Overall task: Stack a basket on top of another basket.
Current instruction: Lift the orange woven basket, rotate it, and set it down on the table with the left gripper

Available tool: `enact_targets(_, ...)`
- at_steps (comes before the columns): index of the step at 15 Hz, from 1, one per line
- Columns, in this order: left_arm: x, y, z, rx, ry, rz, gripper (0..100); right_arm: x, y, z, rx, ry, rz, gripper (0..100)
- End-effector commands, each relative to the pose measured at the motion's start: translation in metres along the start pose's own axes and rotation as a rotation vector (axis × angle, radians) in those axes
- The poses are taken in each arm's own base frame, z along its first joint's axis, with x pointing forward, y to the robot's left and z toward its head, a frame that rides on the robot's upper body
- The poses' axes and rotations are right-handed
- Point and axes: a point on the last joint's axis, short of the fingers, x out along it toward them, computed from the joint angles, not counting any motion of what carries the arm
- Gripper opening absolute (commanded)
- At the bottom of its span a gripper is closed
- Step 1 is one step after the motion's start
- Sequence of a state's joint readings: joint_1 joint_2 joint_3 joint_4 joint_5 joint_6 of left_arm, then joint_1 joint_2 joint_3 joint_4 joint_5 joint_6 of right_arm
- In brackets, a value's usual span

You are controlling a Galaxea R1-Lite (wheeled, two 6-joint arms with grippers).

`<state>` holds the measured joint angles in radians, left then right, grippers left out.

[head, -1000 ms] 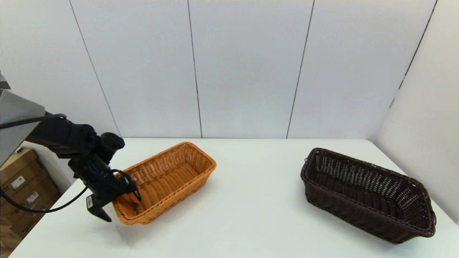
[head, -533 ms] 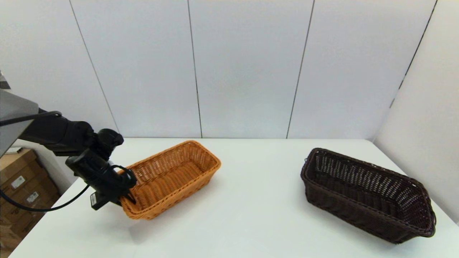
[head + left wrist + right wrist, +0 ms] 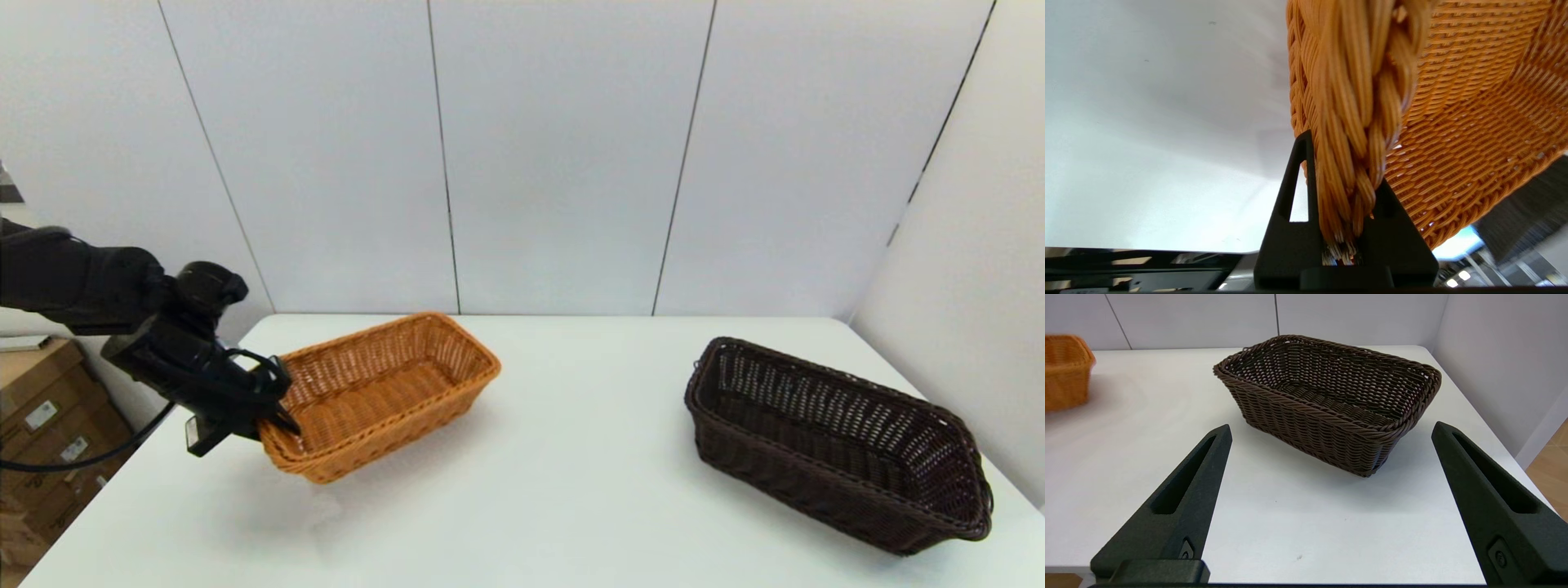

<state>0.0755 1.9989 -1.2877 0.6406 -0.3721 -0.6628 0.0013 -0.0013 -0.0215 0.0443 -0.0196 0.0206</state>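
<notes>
table (image 3: pixel 571 457): white, flat top, fills the lower part of the head view
wall (image 3: pixel 563 155): pale grey panels behind the table, with thin dark vertical seams
side wall (image 3: pixel 971 245): same pale panels, along the right edge of the table
boxes (image 3: pixel 45 425): brown cardboard with white labels, on the floor beside the left edge of the table

no text, brand, number or sign can be read here. the cardboard boxes (image 3: pixel 49 425) beside the table carry white labels (image 3: pixel 41 415), and a white tag (image 3: pixel 194 433) sits on the left gripper (image 3: pixel 269 425), but their print is too small to make out.
</notes>
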Motion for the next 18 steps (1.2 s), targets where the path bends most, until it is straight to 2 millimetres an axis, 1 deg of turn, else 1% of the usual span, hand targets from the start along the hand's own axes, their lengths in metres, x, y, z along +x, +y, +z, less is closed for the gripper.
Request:
enact_targets(1,-0.065,-0.011,-0.014,0.086,-0.134,-0.121,0,0.0,0.0,0.0,0.001,0.002,0.0,100)
enact_targets(3,-0.087,-0.021,-0.014,0.112,-0.173,-0.149,0,0.0,0.0,0.0,0.001,0.002,0.0,100)
enact_targets(5,-0.102,-0.031,-0.014,0.172,-0.196,-0.168,0,0.0,0.0,0.0,0.001,0.002,0.0,100)
enact_targets(6,-0.106,-0.036,-0.014,0.218,-0.2,-0.181,0,0.0,0.0,0.0,-0.001,0.002,0.0,100)
enact_targets(8,-0.102,-0.049,-0.017,0.304,-0.176,-0.188,0,0.0,0.0,0.0,0.001,0.002,0.0,100)
enact_targets(10,-0.086,-0.069,-0.027,0.426,-0.116,-0.178,0,0.0,0.0,0.0,0.001,0.002,0.0,100)
enact_targets(11,-0.074,-0.079,-0.033,0.476,-0.082,-0.172,0,0.0,0.0,0.0,-0.001,0.002,0.0,100)
enact_targets(14,-0.041,-0.111,-0.047,0.572,-0.006,-0.166,0,0.0,0.0,0.0,-0.001,0.002,0.0,100)
enact_targets(15,-0.027,-0.124,-0.053,0.605,0.02,-0.161,0,0.0,0.0,0.0,-0.001,0.002,0.0,100)
enact_targets(18,0.001,-0.144,-0.064,0.663,0.068,-0.15,0,0.0,0.0,0.0,0.001,0.002,0.0,100)
